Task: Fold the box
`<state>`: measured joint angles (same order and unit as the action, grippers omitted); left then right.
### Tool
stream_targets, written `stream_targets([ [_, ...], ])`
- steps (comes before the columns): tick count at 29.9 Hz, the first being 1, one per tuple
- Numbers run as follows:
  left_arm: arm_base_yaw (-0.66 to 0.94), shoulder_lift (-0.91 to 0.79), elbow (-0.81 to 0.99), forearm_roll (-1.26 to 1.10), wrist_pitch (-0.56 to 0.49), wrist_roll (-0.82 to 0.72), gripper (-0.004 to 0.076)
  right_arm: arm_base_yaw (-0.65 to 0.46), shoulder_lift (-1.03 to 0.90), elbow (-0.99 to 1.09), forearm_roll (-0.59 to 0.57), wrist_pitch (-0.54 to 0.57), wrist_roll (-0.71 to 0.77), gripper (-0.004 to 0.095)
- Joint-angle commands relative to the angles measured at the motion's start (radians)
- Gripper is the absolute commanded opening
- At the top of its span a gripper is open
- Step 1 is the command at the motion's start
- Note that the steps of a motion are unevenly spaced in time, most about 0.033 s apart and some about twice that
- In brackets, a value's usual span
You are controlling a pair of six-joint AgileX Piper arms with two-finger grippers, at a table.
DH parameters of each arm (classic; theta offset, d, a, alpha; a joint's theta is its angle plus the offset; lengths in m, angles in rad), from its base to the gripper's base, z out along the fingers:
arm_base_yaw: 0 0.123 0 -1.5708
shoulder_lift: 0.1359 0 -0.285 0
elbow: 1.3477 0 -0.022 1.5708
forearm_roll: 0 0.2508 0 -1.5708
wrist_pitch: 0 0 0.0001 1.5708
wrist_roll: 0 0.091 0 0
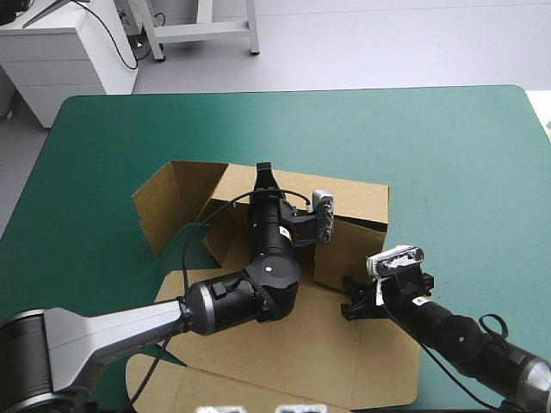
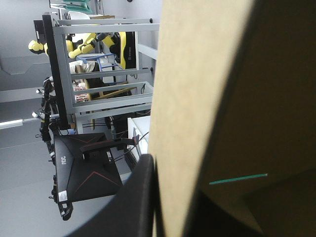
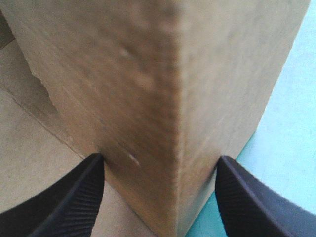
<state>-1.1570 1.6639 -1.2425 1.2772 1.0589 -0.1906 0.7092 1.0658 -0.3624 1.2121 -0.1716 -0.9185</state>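
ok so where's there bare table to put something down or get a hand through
Free: the broad strip of table between the box and the far edge, and the stretch from the box's right wall to the right edge. A narrower patch lies left of the box. Crowded: the near middle, where both arms cross the flat lid.

left gripper point(image 1: 263, 175) pinched nearly closed, arm stretched forward; right gripper point(image 3: 160, 162) fingers spread wide
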Motion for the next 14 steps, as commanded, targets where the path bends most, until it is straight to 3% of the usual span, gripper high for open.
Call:
stream_targets([
  [1,-0.009,-0.038,-0.03,0.002,-0.056,-0.012,0.0015,0.08,-0.014,-0.033,0.013,-0.16,-0.007,0.0583],
  [5,-0.009,-0.038,-0.03,0.002,-0.054,-0.012,0.0015,0.139,-0.014,-0.033,0.027,-0.272,0.002,0.0579],
  [14,-0.009,-0.038,-0.03,0.002,-0.054,-0.012,0.0015,0.143,-0.012,-0.047,0.025,-0.35,-0.004,0.0558],
])
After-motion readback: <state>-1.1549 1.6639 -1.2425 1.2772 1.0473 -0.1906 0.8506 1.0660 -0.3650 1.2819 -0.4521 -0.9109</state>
